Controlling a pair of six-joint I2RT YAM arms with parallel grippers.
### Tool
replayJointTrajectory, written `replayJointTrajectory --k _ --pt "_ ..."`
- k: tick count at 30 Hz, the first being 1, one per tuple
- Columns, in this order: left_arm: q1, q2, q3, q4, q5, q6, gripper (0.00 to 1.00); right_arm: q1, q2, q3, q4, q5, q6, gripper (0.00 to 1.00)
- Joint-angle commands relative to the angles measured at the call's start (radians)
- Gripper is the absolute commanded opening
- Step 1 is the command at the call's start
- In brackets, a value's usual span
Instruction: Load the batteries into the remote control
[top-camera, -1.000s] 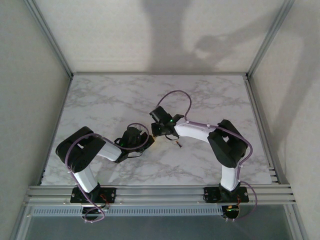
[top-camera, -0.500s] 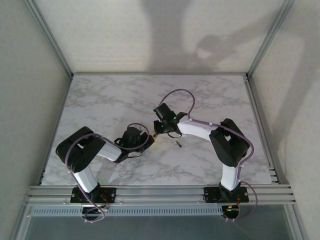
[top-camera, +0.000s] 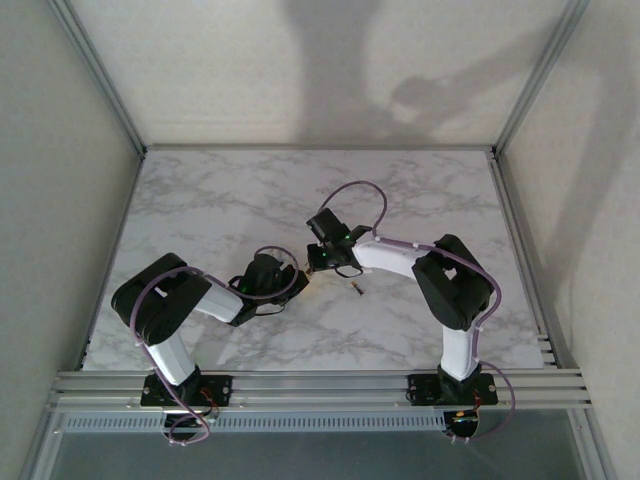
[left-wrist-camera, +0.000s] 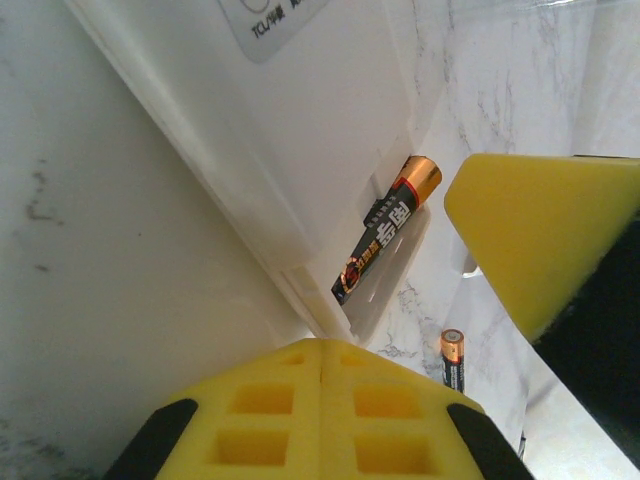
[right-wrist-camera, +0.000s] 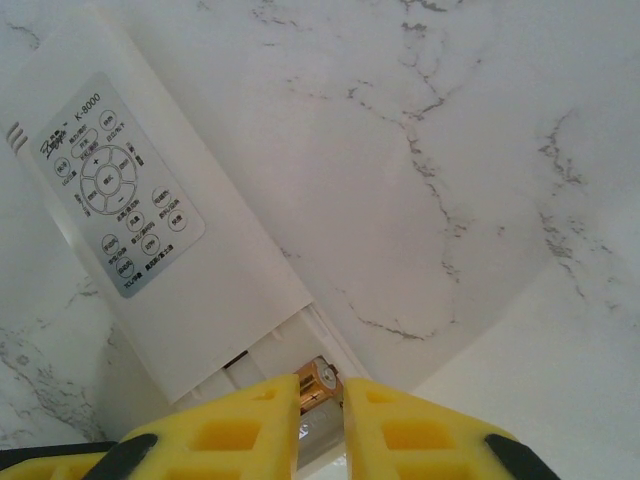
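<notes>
left wrist view: one battery (left-wrist-camera: 385, 240) sits partway in the bay of the remote control (left-wrist-camera: 300, 120), left gripper (left-wrist-camera: 320, 365) pressed together, right gripper (right-wrist-camera: 322, 392) nearly closed over the battery's end, grip unclear, so a skewed push could pop it loose.

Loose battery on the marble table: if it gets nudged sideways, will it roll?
Probably: the loose battery is a smooth cylinder lying on its side on the flat table. Its glossy wrap looks slippery, so it might slide.

Two batteries: one battery (left-wrist-camera: 385, 232) at centre frame, another battery (left-wrist-camera: 452, 358) lower right. One remote control (right-wrist-camera: 150, 220). One marble bench (right-wrist-camera: 450, 150). Two claws: left claw (left-wrist-camera: 322, 400), right claw (right-wrist-camera: 320, 400).
</notes>
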Motion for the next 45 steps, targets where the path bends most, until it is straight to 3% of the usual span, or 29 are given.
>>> replayJointTrajectory --k 1,23,32,45 --pt "-0.006 0.027 0.009 -0.040 -0.027 0.020 0.00 -0.009 0.032 0.015 -0.001 -0.016 -0.009 0.20" --pt "-0.006 0.032 0.008 -0.033 -0.022 0.018 0.00 0.009 0.138 0.054 -0.039 -0.069 -0.003 0.15" --pt "-0.006 0.027 0.003 -0.033 -0.025 0.016 0.00 0.034 0.145 0.059 -0.065 -0.036 0.007 0.16" --pt "-0.002 -0.112 0.009 -0.189 -0.100 0.082 0.00 -0.002 -0.057 0.106 -0.125 0.048 -0.034 0.32"
